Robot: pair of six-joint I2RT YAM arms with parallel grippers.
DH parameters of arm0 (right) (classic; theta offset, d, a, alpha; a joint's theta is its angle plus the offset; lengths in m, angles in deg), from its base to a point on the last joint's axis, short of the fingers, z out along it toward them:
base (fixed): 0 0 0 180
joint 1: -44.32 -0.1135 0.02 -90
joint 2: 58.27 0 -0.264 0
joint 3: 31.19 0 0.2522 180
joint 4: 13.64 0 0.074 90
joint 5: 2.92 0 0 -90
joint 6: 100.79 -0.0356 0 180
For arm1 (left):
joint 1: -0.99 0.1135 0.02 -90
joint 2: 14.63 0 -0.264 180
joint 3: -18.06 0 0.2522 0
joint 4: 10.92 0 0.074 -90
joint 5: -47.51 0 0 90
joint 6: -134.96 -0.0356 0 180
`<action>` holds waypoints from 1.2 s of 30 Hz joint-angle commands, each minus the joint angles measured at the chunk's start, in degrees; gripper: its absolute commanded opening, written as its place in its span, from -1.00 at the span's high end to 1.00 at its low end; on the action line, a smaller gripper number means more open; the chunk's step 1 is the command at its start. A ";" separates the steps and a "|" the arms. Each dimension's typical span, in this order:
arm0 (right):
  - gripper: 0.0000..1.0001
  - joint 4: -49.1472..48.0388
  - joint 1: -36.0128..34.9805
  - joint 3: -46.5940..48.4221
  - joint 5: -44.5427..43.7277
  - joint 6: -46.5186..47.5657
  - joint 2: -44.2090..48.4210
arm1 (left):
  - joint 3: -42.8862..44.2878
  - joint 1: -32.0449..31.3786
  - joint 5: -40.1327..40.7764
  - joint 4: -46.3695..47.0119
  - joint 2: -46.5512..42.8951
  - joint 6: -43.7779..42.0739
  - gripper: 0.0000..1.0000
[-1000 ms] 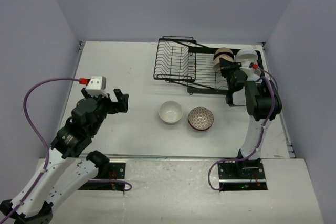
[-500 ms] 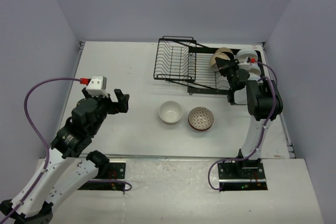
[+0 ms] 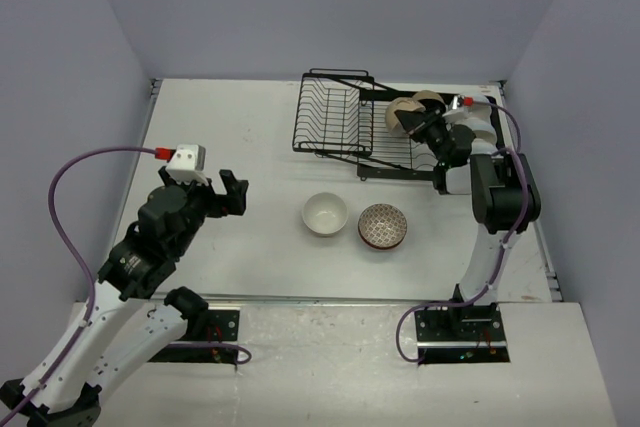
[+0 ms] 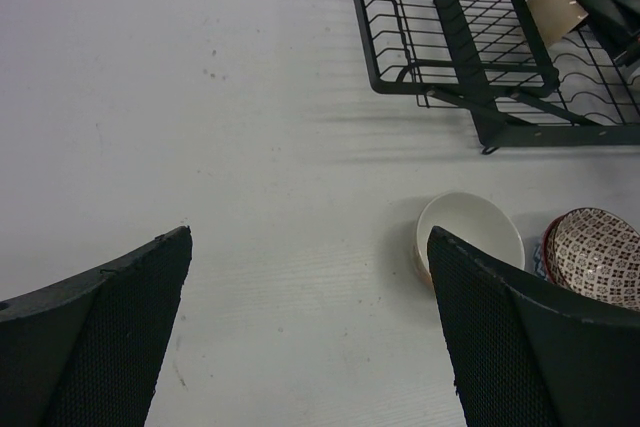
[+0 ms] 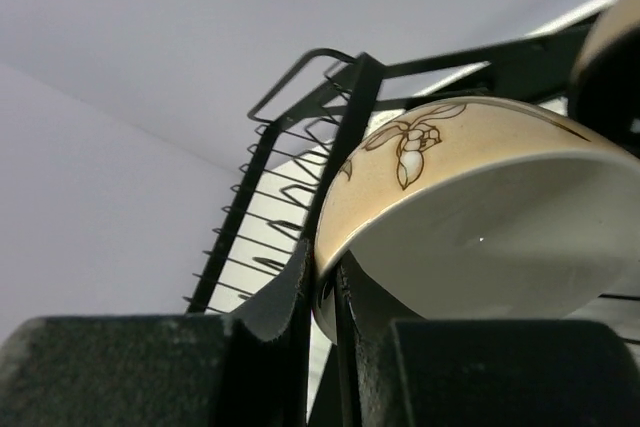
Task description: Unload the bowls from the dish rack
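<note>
The black wire dish rack (image 3: 335,117) stands at the back of the table. My right gripper (image 3: 425,127) is shut on the rim of a cream floral bowl (image 3: 403,117) and holds it tilted over the rack's tray; in the right wrist view the fingers (image 5: 300,297) pinch the bowl's rim (image 5: 470,207). A tan bowl (image 3: 430,99) and a white bowl (image 3: 478,112) stand at the rack's right end. A white bowl (image 3: 325,214) and a reddish-brown patterned bowl (image 3: 384,226) sit on the table. My left gripper (image 3: 225,192) is open and empty, left of them.
The left wrist view shows the rack (image 4: 450,57), the white bowl (image 4: 470,232) and the patterned bowl (image 4: 600,257) ahead on the right. Grey walls close the table on three sides. A purple cable loops off the left arm.
My right gripper has carried the cream floral bowl up and to the left, away from the other bowls at the rack's right end. The left arm has barely moved.
</note>
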 commanded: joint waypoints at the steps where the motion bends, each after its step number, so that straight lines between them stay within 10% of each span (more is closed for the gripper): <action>1: 1.00 -13.20 -0.10 2.57 3.45 5.01 9.00 | -0.55 0.35 -0.68 2.62 0.23 -1.44 -1.00; 8: 1.00 -5.12 -0.10 0.99 5.56 9.06 20.41 | -0.47 0.78 -0.59 2.80 0.50 -1.36 -1.00; 16: 1.00 59.87 -18.33 14.59 -10.75 46.13 41.09 | -0.03 2.10 2.82 1.75 0.58 -0.39 -1.00; 26: 1.00 116.48 -45.70 39.73 -39.42 46.68 33.56 | 1.03 3.33 12.76 -1.68 -1.70 2.77 -1.00; 36: 1.00 121.81 -58.81 43.01 -45.76 44.40 17.20 | 1.03 3.42 16.37 -2.91 -5.04 4.80 -1.00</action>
